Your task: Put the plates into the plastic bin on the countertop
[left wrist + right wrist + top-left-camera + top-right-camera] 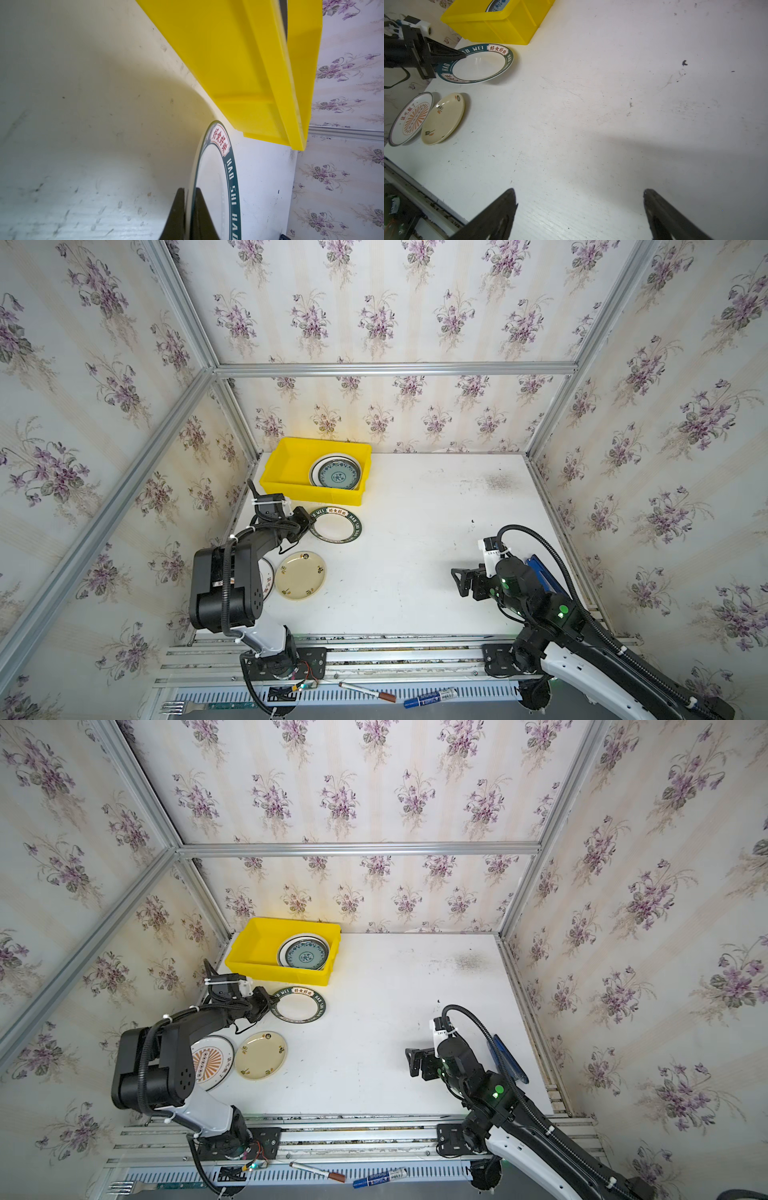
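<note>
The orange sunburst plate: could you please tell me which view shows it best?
The right wrist view: the sunburst plate shows almost whole. Both top views hide part behind the left arm; the left wrist view misses it.

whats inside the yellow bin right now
In the yellow bin, a teal patterned plate lies on a white dark-rimmed plate at its right end. Whether more plates sit beneath is covered.

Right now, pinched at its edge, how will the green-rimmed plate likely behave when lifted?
Probably stiff: the green-rimmed plate shows no flex. Held by the left end effector at one rim spot, it may pivot or droop. Its glossy surface looks slippery and could slip out.
</note>
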Motion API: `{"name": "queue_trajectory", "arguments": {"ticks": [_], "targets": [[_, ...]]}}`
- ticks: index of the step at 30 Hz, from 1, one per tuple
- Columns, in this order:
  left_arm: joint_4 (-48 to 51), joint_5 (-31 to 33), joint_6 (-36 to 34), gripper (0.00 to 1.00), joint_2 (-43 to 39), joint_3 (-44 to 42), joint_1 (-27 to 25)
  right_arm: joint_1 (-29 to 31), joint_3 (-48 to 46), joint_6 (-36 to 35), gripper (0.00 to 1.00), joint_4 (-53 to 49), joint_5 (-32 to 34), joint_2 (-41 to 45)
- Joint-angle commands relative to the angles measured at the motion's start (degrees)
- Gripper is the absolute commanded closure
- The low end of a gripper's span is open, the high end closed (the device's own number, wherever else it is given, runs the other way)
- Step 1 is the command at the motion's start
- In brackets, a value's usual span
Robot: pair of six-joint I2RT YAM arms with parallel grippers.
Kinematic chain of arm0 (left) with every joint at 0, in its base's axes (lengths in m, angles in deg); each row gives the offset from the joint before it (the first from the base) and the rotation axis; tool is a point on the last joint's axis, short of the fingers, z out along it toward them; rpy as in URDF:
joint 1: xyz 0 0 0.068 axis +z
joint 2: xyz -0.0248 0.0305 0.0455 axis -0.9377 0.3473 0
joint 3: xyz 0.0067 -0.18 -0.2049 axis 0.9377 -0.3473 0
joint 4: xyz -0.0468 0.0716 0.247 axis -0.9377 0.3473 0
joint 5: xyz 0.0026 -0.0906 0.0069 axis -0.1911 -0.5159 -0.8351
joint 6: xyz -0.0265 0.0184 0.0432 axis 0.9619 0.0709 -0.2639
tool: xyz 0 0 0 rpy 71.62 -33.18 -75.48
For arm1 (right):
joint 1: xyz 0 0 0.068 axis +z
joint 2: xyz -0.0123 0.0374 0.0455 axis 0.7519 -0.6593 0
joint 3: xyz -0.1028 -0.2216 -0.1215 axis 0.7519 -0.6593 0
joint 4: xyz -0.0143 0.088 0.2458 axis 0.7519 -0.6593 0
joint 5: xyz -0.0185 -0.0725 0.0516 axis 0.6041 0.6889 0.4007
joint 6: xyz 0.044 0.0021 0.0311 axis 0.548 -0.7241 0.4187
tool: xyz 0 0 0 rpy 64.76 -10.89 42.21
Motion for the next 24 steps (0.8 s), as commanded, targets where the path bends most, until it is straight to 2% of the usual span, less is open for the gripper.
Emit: {"name": "queue_trajectory", "arguments": {"ticks": [1,12,24], "targets": [[-0.12,0.31,0.35,1.0,-3.03,-1.13,-0.9,-0.13,0.22,0.72,0.02,4.79,-3.19,0.35],[2.05,4.0,2.29,1.0,-15.68,-4.25,-5.64,-0.13,-0.32,0.7,0.02,6.04,-4.7,1.5],[5.49,6.92,4.69,1.0,-25.91,-0.25,-9.82,-0.13,0.1,1.2,0.02,7.22,-4.08,1.35]]}}
